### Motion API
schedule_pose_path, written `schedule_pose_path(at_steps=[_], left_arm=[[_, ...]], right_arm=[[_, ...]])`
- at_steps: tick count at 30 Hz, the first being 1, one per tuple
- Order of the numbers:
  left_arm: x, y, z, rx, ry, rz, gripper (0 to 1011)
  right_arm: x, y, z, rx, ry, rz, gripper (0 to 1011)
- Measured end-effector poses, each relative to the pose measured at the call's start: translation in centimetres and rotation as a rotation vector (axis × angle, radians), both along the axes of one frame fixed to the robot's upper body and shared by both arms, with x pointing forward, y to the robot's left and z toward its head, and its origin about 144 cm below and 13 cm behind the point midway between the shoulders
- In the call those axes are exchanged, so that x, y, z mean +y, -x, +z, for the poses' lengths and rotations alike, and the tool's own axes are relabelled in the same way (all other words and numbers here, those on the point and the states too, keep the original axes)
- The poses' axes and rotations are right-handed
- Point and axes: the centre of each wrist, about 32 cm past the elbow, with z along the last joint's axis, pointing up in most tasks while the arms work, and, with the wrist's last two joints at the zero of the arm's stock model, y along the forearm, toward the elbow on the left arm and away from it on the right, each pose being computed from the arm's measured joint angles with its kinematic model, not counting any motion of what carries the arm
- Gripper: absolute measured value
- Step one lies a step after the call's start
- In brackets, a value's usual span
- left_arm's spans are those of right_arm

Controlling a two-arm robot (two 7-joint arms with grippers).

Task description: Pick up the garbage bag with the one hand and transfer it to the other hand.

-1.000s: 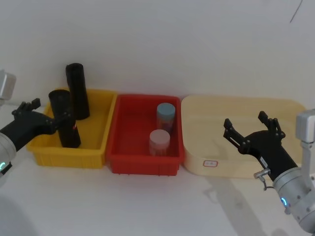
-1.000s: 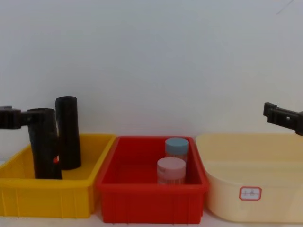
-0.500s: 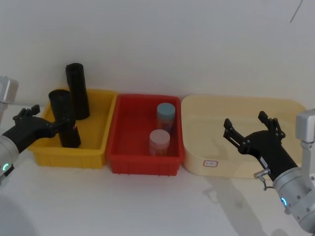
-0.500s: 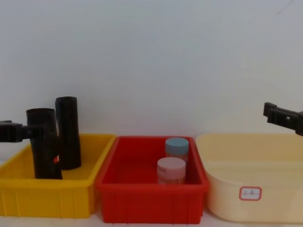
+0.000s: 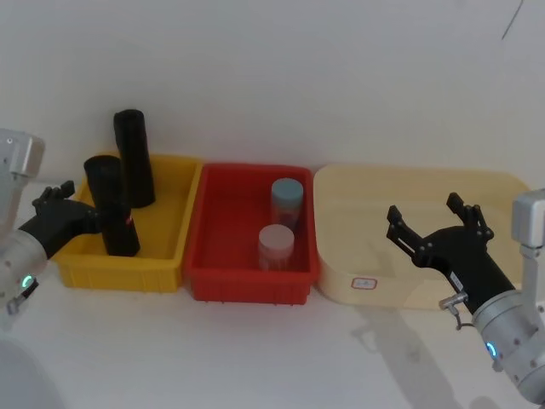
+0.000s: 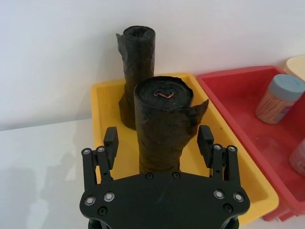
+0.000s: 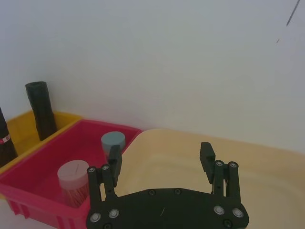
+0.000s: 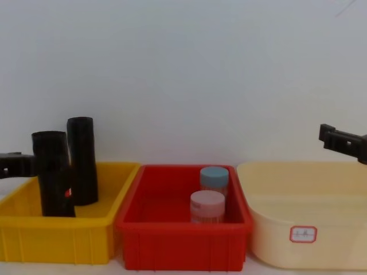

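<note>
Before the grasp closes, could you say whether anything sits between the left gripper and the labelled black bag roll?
Nothing visible does. The left gripper, fingers open, straddles the labelled black cylindrical roll; the plain black roll stands behind it.

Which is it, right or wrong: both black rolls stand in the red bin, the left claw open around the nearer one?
Wrong bin: the head view shows the garbage bag and the plain roll standing in the yellow bin, the left gripper open around the garbage bag.

The foot of the tall black labelled plastic roll [image 8: 53, 150] is hidden by the yellow plastic bin's front wall [image 8: 57, 240]
</note>
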Motion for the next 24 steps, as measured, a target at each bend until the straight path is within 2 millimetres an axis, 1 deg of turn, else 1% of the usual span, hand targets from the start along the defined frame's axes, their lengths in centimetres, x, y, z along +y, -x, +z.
schedule_pose_path(at_steps=[10,24], left_arm=[[-0.9,-1.8,-1.1,0.006,0.008,0.006,1001],[-2.0,-3.6,-2.3,0.004,0.028,-0.029,1001]], right_arm=[[0.0,0.0,0.0,0.000,0.000,0.000,1000],[0.0,0.0,0.0,0.000,0.000,0.000,999]])
